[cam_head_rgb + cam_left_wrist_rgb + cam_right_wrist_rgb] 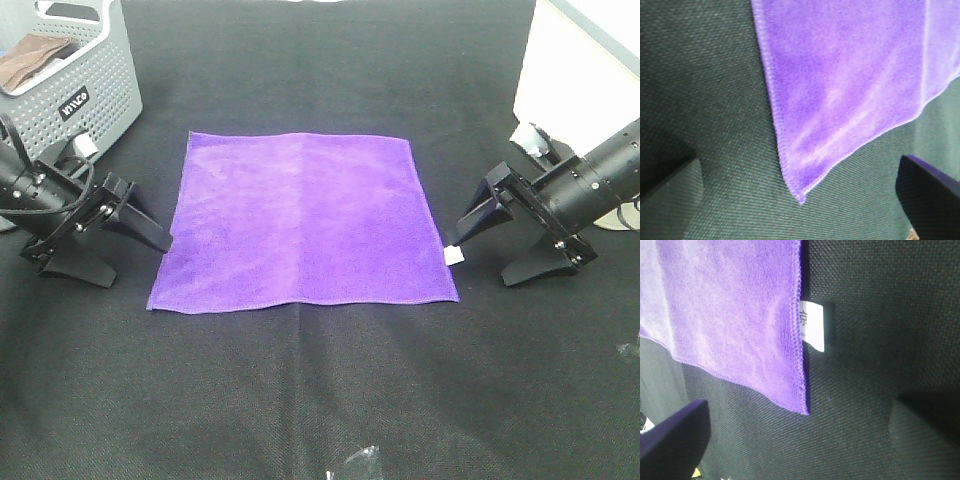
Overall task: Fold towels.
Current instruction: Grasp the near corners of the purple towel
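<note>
A bright purple towel (305, 220) lies flat and unfolded on the black table cover, with a small white tag (455, 256) on its right edge near the front corner. My left gripper (128, 240) is open and rests just left of the towel's front left corner (800, 197). My right gripper (505, 243) is open and rests just right of the tag (813, 326) and the front right corner (802, 407). Neither gripper touches the towel.
A grey perforated basket (85, 95) holding a brown cloth (32, 60) stands at the back left. A white box (575, 60) stands at the back right. A small clear wrapper (358, 462) lies at the front edge.
</note>
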Motion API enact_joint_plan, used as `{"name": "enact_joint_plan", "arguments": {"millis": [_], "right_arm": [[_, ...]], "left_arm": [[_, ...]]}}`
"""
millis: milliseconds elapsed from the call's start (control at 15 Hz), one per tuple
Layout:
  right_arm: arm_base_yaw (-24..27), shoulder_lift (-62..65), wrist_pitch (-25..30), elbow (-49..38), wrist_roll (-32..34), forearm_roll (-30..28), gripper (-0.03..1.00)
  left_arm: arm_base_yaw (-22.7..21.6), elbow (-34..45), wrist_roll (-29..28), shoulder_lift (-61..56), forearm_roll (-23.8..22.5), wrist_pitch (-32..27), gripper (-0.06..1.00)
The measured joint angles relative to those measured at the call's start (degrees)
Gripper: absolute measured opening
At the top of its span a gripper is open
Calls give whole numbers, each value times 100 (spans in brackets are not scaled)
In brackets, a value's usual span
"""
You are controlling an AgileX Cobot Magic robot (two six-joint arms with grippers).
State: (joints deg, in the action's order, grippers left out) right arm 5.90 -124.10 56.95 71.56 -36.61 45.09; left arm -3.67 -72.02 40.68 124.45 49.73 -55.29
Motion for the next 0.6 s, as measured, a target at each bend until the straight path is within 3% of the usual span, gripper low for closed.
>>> {"name": "enact_joint_plan", "arguments": {"millis": [400,600], "right_arm": [[-52,-34,-80,0,0,195,92],[-384,-132,-252,57,-6,321,87]], "left_arm": [[115,-17,6,40,40,-40,97],[561,-86,-40,155,69,29,97]]}}
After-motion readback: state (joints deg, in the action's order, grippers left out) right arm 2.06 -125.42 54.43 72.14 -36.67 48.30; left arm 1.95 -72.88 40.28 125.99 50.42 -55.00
